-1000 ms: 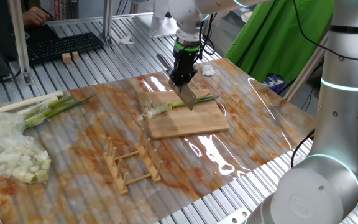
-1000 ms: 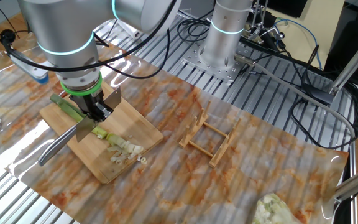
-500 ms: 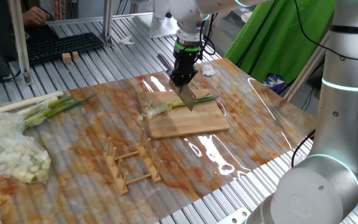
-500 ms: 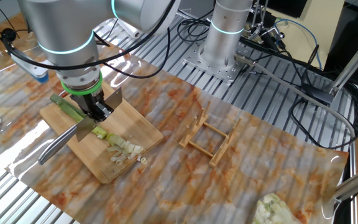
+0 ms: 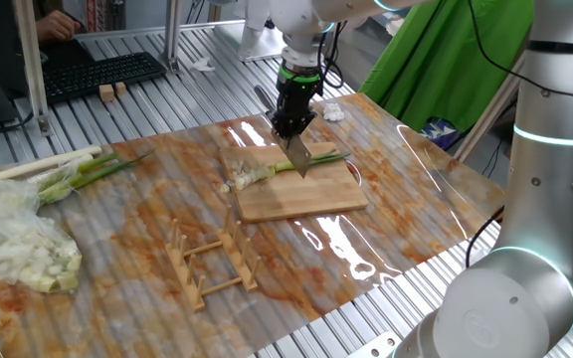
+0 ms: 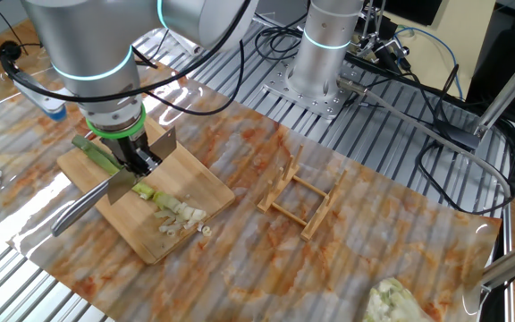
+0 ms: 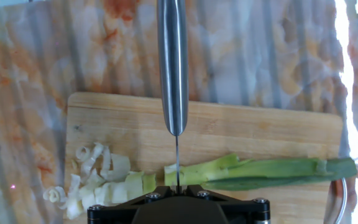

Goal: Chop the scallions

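Gripping a knife (image 6: 97,197), pincer (image 6: 138,163) clamped, blade on scallions (image 7: 253,171), cutting board (image 7: 260,127)

Pincer (image 5: 291,131) clamps knife (image 5: 297,156), blade on scallions (image 5: 285,167) atop cutting board (image 5: 296,194).

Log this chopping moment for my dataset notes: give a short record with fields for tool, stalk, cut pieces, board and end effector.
tool: steel knife, blade down across the stalk
stalk: pale green scallion stalk, lying on the board
cut pieces: short white and pale-green slices, heaped beside the blade
board: rectangular wooden cutting board
end effector: black two-finger end effector, shut on the knife
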